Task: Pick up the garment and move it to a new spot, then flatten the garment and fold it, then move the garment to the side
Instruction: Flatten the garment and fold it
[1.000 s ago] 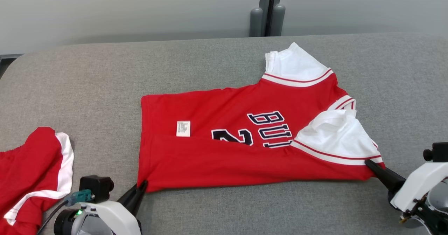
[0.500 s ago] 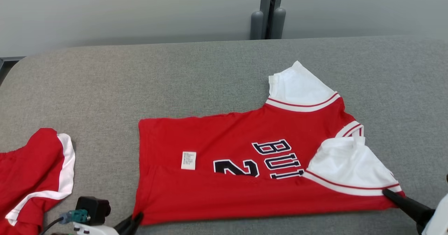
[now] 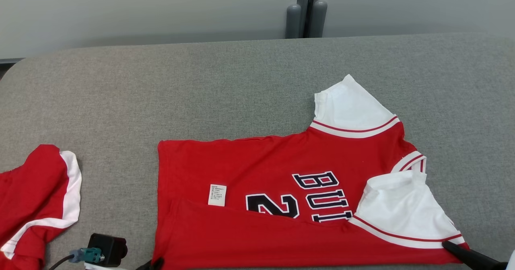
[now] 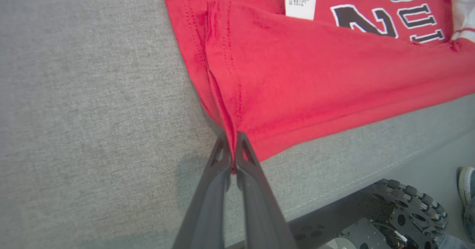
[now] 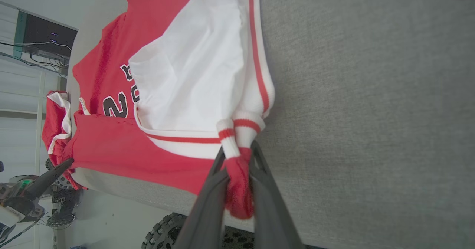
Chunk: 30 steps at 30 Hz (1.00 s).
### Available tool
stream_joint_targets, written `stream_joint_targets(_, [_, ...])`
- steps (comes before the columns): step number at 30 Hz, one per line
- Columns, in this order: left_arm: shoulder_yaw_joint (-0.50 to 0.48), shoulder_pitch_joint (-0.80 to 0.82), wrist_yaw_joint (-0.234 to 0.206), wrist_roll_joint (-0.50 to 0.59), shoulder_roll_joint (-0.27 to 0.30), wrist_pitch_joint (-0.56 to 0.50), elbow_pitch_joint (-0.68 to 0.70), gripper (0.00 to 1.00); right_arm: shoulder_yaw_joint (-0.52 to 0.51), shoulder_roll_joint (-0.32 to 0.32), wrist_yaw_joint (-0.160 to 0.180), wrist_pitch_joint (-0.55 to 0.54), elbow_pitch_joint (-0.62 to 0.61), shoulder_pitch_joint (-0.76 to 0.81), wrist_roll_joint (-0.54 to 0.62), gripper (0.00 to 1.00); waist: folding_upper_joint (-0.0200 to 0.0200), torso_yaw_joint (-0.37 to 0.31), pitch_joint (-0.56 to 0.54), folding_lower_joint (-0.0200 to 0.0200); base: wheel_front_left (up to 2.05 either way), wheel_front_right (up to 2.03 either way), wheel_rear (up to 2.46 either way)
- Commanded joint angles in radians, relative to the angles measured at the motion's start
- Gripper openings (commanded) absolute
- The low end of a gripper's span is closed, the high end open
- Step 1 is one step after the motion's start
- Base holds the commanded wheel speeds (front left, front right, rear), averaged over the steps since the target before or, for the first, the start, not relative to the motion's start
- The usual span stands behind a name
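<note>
Red jersey, one, lies spread across the lower centre and right of the head view on a grey fabric surface, its near edge folded up over the lettering. It shows two white sleeves and one white label. Left gripper: fingers pressed together, pinching the hem corner. Right gripper: fingers pinching bunched red-and-white ribbing, probably the collar. A second red garment lies at lower left, apart.
</note>
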<state>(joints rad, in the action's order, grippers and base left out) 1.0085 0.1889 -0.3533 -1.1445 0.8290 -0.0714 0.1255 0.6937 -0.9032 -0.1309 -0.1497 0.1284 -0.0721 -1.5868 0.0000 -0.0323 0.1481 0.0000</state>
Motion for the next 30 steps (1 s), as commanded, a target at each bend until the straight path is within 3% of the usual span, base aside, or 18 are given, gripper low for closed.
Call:
stream_joint_targets(1, [-0.002, -0.004, -0.007, -0.005, 0.008, -0.007, 0.002, 0.00, 0.001, -0.012, 0.000, 0.000, -0.003, 0.009, -0.011, 0.15, 0.0000, 0.000, 0.005, 0.0000, 0.00, 0.00, 0.00])
stream_joint_targets(3, [0.002, -0.005, -0.008, -0.010, 0.011, -0.018, 0.005, 0.00, 0.004, -0.016, 0.000, -0.003, -0.003, 0.011, -0.013, 0.27, 0.0000, -0.001, 0.008, 0.0000, 0.00, 0.00, 0.00])
stream_joint_targets(4, [0.001, -0.005, -0.010, -0.009, 0.012, -0.020, 0.006, 0.00, 0.004, -0.018, 0.000, -0.002, -0.003, 0.011, -0.015, 0.42, 0.0000, -0.002, 0.009, 0.0000, 0.00, 0.00, 0.00])
stream_joint_targets(5, [0.000, -0.005, -0.011, -0.009, 0.013, -0.020, 0.007, 0.16, 0.005, -0.020, 0.000, -0.002, -0.001, 0.011, -0.018, 0.98, 0.0000, -0.003, 0.010, 0.0000, 0.00, 0.00, 0.00])
stream_joint_targets(6, [-0.001, -0.005, -0.014, -0.008, 0.013, -0.019, 0.008, 0.50, 0.006, -0.022, 0.000, -0.001, 0.003, 0.011, -0.021, 1.00, 0.0000, -0.003, 0.010, 0.0000, 0.00, 0.00, 0.00])
stream_joint_targets(7, [-0.002, -0.007, -0.015, -0.011, 0.013, -0.020, 0.008, 1.00, 0.007, -0.022, 0.000, -0.001, 0.002, 0.010, -0.021, 1.00, 0.0000, -0.004, 0.010, 0.0000, 0.00, 0.00, 0.00])
stream_joint_targets(19, [-0.014, -0.003, -0.038, -0.006, 0.026, -0.017, 0.037, 1.00, 0.010, -0.048, 0.000, 0.031, -0.014, -0.012, -0.029, 1.00, 0.0000, -0.012, 0.000, 0.0000, 0.00, 0.00, 0.00])
stream_joint_targets(30, [-0.055, 0.048, -0.094, 0.067, 0.037, 0.063, 0.043, 1.00, -0.015, -0.067, 0.000, 0.107, -0.020, -0.059, 0.022, 1.00, 0.0000, -0.013, -0.013, 0.0000, 0.00, 0.00, 0.00])
